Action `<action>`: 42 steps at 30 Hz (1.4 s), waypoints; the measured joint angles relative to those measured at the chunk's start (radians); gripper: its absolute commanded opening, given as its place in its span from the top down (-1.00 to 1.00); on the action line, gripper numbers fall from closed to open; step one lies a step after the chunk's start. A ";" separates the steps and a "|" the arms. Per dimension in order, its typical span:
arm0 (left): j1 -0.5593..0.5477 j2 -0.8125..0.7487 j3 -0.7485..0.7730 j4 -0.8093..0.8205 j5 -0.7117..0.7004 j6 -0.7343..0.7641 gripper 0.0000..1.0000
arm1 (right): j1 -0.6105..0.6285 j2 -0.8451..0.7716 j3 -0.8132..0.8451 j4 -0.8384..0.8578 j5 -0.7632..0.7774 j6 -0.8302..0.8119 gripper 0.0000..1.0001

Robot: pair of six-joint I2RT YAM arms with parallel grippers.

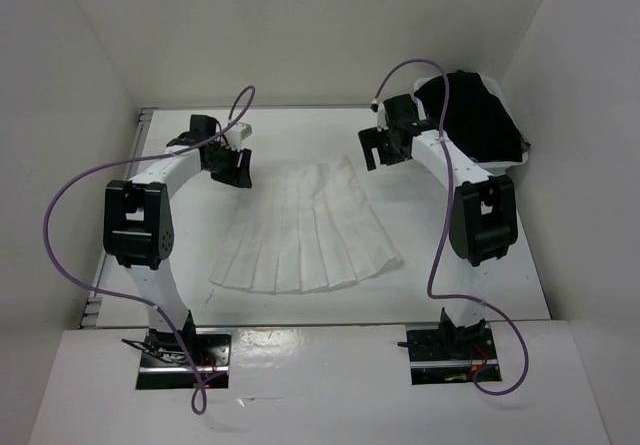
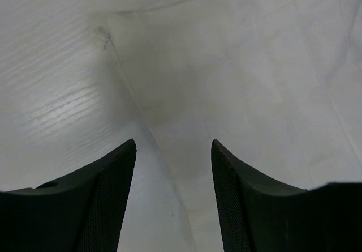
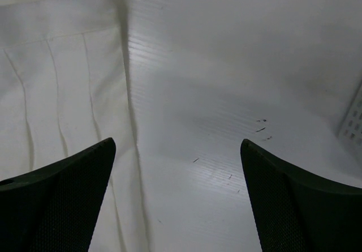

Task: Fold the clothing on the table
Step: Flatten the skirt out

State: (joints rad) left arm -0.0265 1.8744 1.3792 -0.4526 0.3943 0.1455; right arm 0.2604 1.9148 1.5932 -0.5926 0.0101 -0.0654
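Where the scene was viewed from above, the skirt [image 1: 310, 230] was seen spread flat in the middle of the table [image 1: 480, 285], with the waistband away from the arms and the hem toward them. The left gripper [image 1: 238, 173] was held at the waistband's left corner and the right gripper [image 1: 375, 153] just off its right corner.

From the left wrist, the jaws were found moderately apart, straddling the skirt's edge, with no cloth pinched.

From the right wrist, the jaws were found wide open and empty, one finger [image 3: 56, 201] over the skirt's side edge and the other over bare table.

A miss was judged likely on the right. Were the jaws shut there, little or no cloth might be caught, and the thin skirt could be dragged askew by a one-sided lift.
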 measured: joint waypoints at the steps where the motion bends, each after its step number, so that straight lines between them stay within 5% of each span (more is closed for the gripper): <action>1: -0.011 0.018 0.009 0.006 -0.010 0.000 -0.26 | 0.003 -0.001 -0.006 -0.003 -0.008 -0.005 -0.89; 25: -0.044 0.288 0.255 0.020 -0.130 -0.019 -0.26 | 0.006 -0.039 -0.031 -0.003 -0.079 -0.041 -0.89; 33: -0.038 0.325 0.303 -0.008 -0.096 -0.015 0.30 | 0.006 -0.039 -0.031 -0.003 -0.092 -0.041 -0.89; 42: 0.009 0.364 0.343 -0.042 0.027 0.009 0.71 | 0.005 -0.031 -0.028 -0.003 -0.151 -0.058 -0.86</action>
State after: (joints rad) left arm -0.0174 2.2383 1.7226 -0.4942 0.4217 0.1543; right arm 0.2657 1.8839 1.5650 -0.5953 -0.1410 -0.1234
